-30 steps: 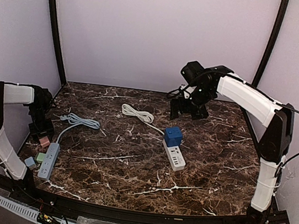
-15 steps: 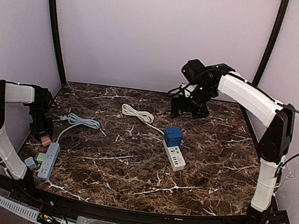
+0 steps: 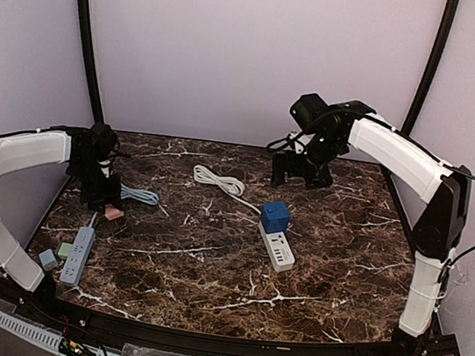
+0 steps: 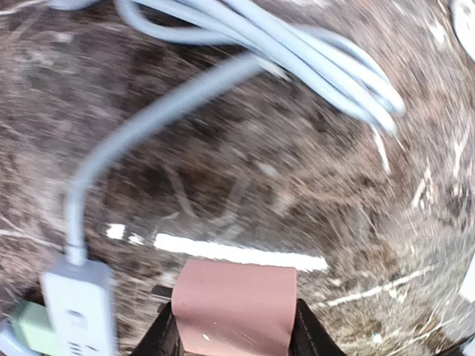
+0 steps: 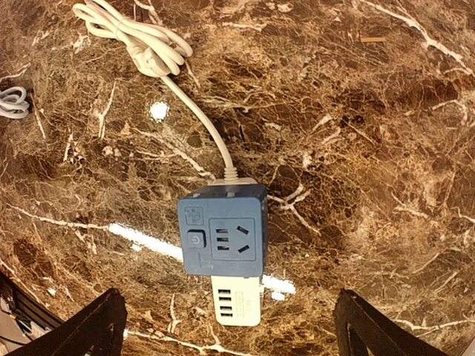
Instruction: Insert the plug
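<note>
Pink plug [image 4: 234,305] sat clamped between your left gripper's [image 3: 103,202] fingers [image 4: 162,335]; the left wrist view showed its flat top face filling the gap between them, with a dark pin showing at its left edge. The wrist picture was motion-blurred, so you could not tell from it how high the plug hung over the table. From the top view, plug and gripper sat at the left side of the brown marble table [image 3: 343,246], just beyond the far end of the grey power strip [image 3: 76,253], apart from it. A green plug [image 3: 64,250] and a grey-blue plug [image 3: 47,258] lay against that strip's left side. Its pale blue cable [image 3: 134,193] lay coiled just right of the gripper.

Your right gripper [image 3: 298,176] hung at the far right of centre, jaws spread wide and holding nothing. Its wrist camera looked straight down on a blue cube adapter [image 5: 223,231] seated on the far end of a white power strip [image 5: 236,300]. The cube's top face showed a button and a socket. The white cord [image 5: 137,41] ran from the strip to a bundle farther left.
</note>
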Action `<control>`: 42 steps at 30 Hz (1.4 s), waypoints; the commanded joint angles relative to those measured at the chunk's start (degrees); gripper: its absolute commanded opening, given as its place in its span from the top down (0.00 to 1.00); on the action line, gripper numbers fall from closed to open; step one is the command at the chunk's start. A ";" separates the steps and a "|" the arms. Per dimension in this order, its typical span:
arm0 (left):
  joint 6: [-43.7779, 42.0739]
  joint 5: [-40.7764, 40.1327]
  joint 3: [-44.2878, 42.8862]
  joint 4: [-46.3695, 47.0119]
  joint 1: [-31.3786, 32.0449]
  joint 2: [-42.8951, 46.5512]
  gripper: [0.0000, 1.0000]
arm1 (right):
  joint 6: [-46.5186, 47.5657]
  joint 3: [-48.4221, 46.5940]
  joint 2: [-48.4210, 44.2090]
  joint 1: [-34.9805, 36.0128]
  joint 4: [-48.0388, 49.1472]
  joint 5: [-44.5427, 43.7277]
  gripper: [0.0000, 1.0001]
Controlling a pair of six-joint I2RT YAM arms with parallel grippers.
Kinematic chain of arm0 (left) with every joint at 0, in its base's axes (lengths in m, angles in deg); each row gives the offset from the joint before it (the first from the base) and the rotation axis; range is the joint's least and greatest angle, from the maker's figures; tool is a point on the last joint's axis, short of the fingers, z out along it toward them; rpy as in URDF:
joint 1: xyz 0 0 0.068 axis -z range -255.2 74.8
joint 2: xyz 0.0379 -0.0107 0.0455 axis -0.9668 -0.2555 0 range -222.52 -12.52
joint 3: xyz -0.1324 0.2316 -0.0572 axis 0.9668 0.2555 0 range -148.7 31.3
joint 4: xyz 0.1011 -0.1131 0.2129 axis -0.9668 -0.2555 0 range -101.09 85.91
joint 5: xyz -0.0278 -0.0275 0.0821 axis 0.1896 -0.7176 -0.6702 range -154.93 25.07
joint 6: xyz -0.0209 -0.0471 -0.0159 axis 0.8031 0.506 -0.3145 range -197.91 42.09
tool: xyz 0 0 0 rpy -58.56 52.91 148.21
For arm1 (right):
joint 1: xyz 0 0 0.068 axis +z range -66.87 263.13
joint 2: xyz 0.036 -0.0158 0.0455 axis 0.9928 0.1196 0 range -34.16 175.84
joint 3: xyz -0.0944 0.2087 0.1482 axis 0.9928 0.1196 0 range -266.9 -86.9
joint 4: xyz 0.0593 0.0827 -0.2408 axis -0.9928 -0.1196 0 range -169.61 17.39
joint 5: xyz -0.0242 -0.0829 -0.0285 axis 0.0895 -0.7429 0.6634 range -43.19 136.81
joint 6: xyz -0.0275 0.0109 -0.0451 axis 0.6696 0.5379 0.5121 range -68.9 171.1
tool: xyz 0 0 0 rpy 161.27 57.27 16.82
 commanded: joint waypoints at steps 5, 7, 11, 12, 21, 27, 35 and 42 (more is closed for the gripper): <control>14.34 -0.88 1.22 3.44 15.96 -4.70 0.71 | -3.71 8.23 -7.35 -0.40 1.91 -0.12 0.03; 17.09 -1.01 0.78 4.55 19.00 -7.03 0.71 | -4.43 10.24 -9.01 -0.36 2.12 -0.82 0.03; 22.32 -1.83 -1.02 4.57 23.02 -12.98 0.70 | -5.74 14.49 -12.37 -0.36 2.30 -2.73 0.03; 23.34 -1.90 -1.48 4.56 23.95 -13.77 0.70 | -6.13 15.49 -13.19 -0.37 2.31 -2.96 0.03; 24.21 -1.98 -4.11 6.15 28.84 -18.42 0.47 | -8.43 22.91 -19.77 -0.36 2.33 -4.78 0.03; 18.81 -2.85 -6.04 5.02 30.24 -17.64 0.13 | -8.60 24.60 -21.89 -0.36 2.09 -6.14 0.03; 3.18 -5.59 -8.63 0.35 30.37 -12.04 0.01 | -8.83 25.31 -22.80 -0.36 2.64 -6.61 0.03; -11.53 -7.65 -9.87 -4.67 30.26 -10.61 0.06 | -9.10 26.34 -23.66 -0.36 3.35 -6.42 0.03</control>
